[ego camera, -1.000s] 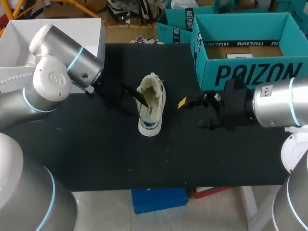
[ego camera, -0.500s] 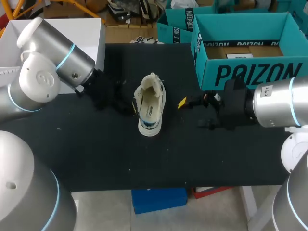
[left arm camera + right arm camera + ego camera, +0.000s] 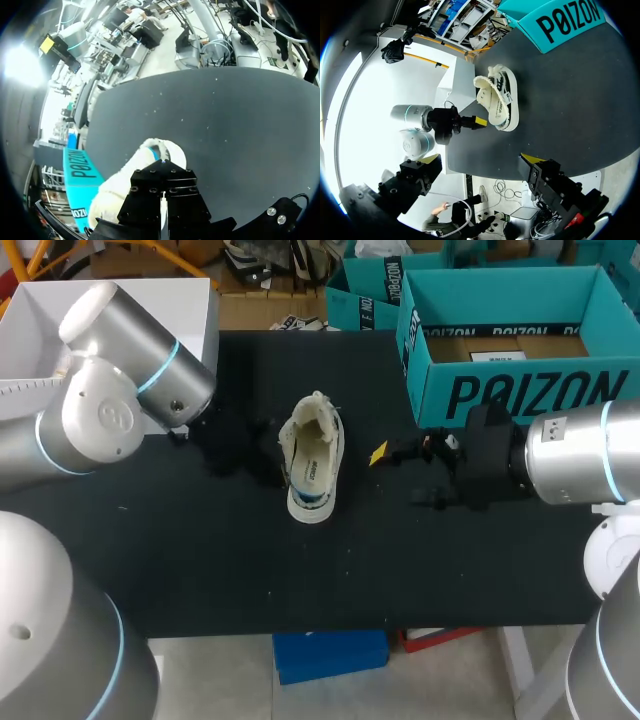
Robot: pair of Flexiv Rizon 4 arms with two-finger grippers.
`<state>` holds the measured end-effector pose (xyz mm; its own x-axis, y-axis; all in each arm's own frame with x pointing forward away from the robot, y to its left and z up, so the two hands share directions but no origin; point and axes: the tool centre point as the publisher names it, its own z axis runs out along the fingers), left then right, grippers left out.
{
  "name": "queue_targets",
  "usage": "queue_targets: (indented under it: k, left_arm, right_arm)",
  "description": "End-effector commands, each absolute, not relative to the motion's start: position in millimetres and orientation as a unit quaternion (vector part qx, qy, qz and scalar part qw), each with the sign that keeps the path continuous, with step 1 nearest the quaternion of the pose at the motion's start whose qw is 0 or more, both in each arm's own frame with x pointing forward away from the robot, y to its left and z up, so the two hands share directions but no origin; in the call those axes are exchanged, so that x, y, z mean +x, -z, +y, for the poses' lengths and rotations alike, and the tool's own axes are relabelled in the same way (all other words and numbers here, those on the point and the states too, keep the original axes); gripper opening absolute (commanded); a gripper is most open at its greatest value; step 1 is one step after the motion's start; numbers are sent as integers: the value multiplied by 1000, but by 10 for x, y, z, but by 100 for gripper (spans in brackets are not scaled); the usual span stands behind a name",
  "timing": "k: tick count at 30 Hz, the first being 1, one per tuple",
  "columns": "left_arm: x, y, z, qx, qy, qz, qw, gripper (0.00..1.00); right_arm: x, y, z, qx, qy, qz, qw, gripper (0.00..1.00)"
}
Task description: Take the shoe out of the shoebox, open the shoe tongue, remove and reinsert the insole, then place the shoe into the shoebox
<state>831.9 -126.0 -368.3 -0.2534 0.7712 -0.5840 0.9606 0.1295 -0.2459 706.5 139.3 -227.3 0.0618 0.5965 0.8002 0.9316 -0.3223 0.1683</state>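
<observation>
Black table; shoebox at its far right, open-topped. Shoe lies out on the cloth between the arms, long axis far-to-near. Left gripper just beside its left flank, nearer (shut; only the right wrist view shows its yellow tip). Right gripper spread wide, empty, apart from the shoe.
</observation>
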Motion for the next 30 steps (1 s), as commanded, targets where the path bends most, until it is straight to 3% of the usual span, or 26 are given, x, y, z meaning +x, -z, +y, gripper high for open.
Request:
queue_targets:
  k: [1, 11, 30]
  left_arm:
    - [8402, 3802, -1374, 590, 294, 737, 152, 0]
    - [8421, 3932, -1429, 582, 305, 743, 127, 0]
    - [8445, 3436, -1273, 599, 285, 733, 148, 0]
  right_arm:
    - [7068, 2270, 1399, -700, 414, -546, 202, 100]
    - [7068, 2270, 1399, -700, 414, -546, 202, 100]
    - [7068, 2270, 1399, -700, 414, -546, 202, 100]
